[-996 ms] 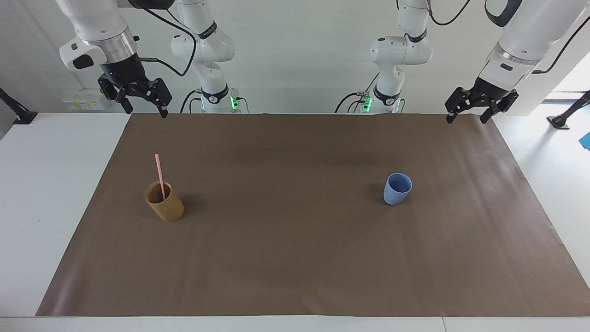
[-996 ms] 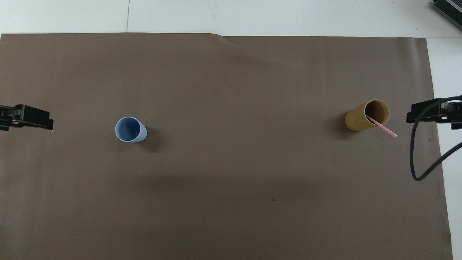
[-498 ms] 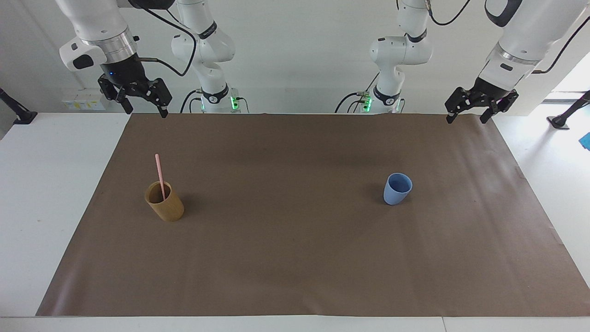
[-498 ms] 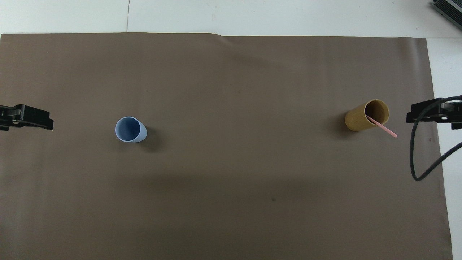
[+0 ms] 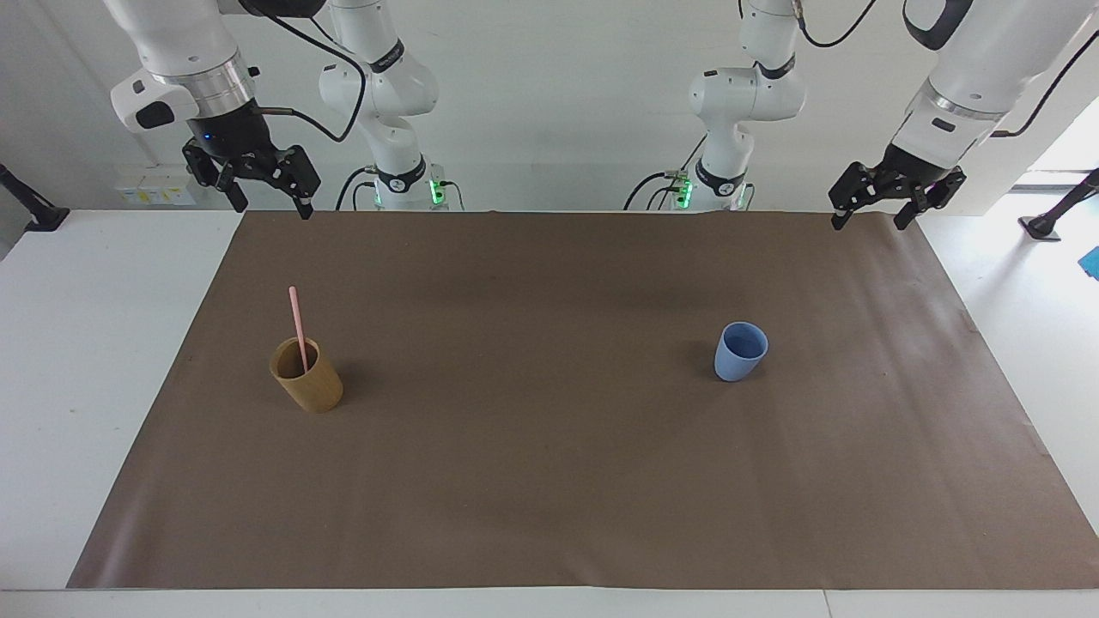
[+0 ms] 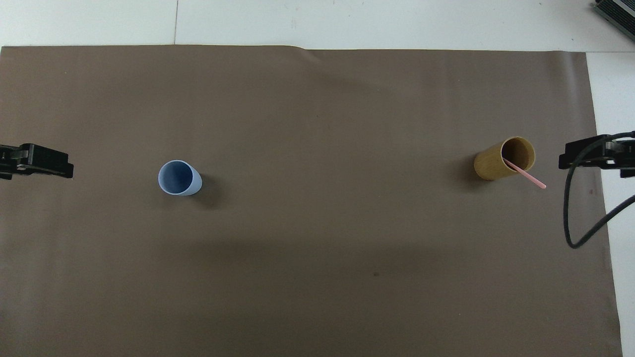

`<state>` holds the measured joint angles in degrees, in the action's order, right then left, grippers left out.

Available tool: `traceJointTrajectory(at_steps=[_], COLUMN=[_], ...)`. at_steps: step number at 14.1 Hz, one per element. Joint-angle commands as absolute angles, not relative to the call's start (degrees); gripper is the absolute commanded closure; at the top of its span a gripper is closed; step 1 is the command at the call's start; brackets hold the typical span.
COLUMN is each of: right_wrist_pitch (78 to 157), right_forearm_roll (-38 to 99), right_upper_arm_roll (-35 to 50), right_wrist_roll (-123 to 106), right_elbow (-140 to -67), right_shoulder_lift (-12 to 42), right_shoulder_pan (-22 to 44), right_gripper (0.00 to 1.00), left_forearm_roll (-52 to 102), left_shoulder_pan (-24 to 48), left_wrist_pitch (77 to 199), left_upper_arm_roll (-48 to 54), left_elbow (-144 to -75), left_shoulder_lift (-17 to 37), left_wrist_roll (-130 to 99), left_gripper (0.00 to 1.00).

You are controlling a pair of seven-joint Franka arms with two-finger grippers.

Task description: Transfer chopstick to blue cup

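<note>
Nothing has changed: chopstick [image 5: 297,319] stays in the brown cup [image 5: 307,376], blue cup [image 5: 740,351] empty. Right gripper [image 5: 268,196] and left gripper [image 5: 874,209] wait, jaws wide, holding nothing. Transfer not begun.

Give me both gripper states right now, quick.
Left gripper: open, empty, raised over the brown mat's left edge.
Right gripper: open, empty, raised near the mat's right edge.
</note>
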<state>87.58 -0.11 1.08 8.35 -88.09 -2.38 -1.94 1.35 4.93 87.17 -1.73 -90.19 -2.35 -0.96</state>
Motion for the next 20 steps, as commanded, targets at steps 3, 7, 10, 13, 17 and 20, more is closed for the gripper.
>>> traceJointTrajectory(at_steps=[3, 7, 10, 13, 17, 20], right_wrist_pitch=[87.5, 87.5, 87.5, 87.5, 87.5, 87.5], right_forearm_roll=[0.5, 0.5, 0.5, 0.5, 0.5, 0.5], right_upper_arm_roll=[1.5, 1.4, 1.5, 1.4, 1.5, 1.4], right_wrist_roll=[7.7, 7.6, 7.6, 7.6, 7.6, 7.6], right_elbow=[-88.5, -88.4, -88.4, -88.4, -88.4, -88.4], right_shoulder_lift=[-2.7, -2.7, -2.7, -2.7, -2.7, -2.7], right_shoulder_pan=[-2.7, -2.7, -2.7, -2.7, -2.7, -2.7], right_gripper=[0.0, 0.0, 0.0, 0.0, 0.0, 0.0], left_forearm_roll=[1.9, 1.9, 1.9, 1.9, 1.9, 1.9], left_shoulder_pan=[4.2, 4.2, 4.2, 4.2, 4.2, 4.6], left_wrist_pitch=[86.5, 86.5, 86.5, 86.5, 86.5, 85.3], left_upper_arm_roll=[-1.4, -1.4, -1.4, -1.4, -1.4, -1.3], left_elbow=[-89.3, -89.3, -89.3, -89.3, -89.3, -89.5], left_shoulder_lift=[-2.2, -2.2, -2.2, -2.2, -2.2, -2.4], left_wrist_roll=[-0.3, -0.4, -0.3, -0.3, -0.3, -0.2], left_gripper=[0.0, 0.0, 0.0, 0.0, 0.0, 0.0])
